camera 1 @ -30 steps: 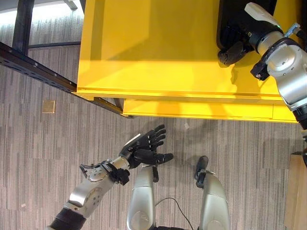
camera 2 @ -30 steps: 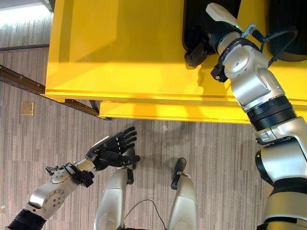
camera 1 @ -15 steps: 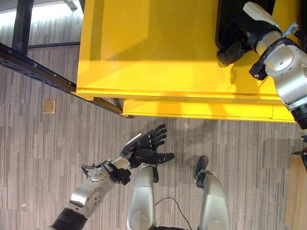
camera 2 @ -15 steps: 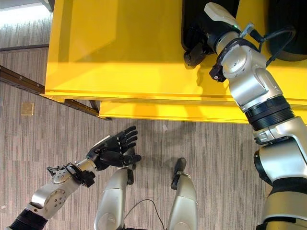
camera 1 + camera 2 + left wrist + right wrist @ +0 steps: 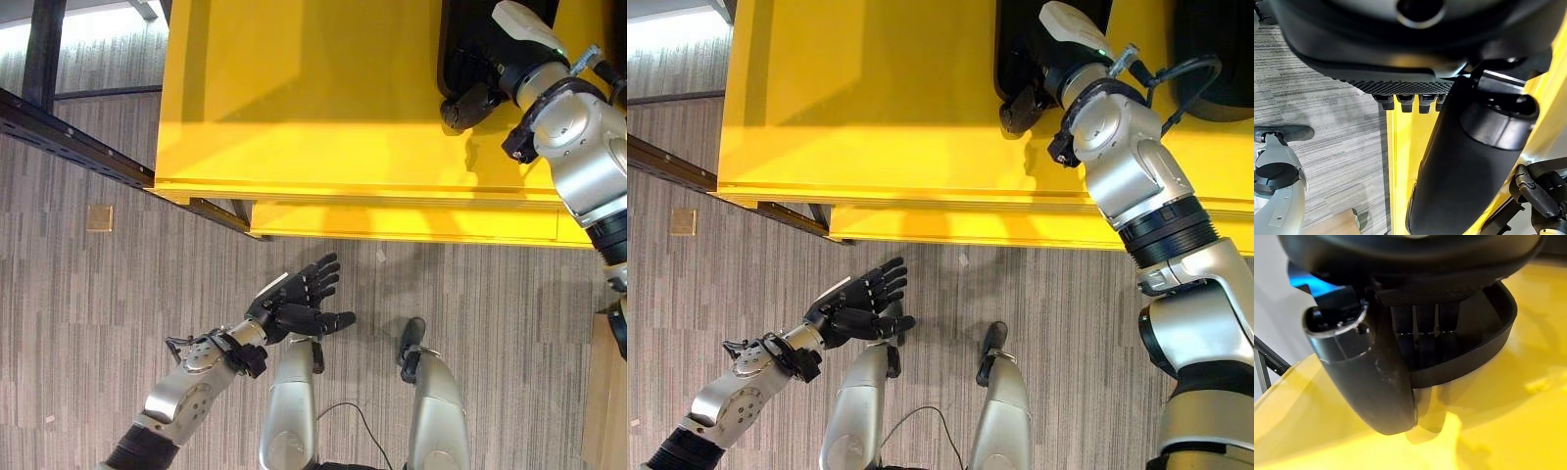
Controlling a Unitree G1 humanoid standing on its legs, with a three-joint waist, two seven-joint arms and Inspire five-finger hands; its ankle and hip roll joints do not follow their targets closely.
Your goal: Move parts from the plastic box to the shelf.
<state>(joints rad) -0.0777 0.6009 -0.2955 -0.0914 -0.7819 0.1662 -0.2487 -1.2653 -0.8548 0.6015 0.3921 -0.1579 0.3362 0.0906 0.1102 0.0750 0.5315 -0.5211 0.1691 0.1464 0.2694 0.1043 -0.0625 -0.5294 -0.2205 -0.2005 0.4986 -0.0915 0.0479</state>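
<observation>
Overhead, right hand (image 5: 1024, 103) reaching into black box (image 5: 1501, 328) (fingers hidden), left hand (image 5: 294, 304) spread.

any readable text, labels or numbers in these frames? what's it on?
None readable.
Yellow table: plain surface, no markings.
Black tray that the right hand reaches into: no label visible.
Left hand, open above the floor: no print visible.
Small tan square on the floor: blank as far as can be told.
</observation>
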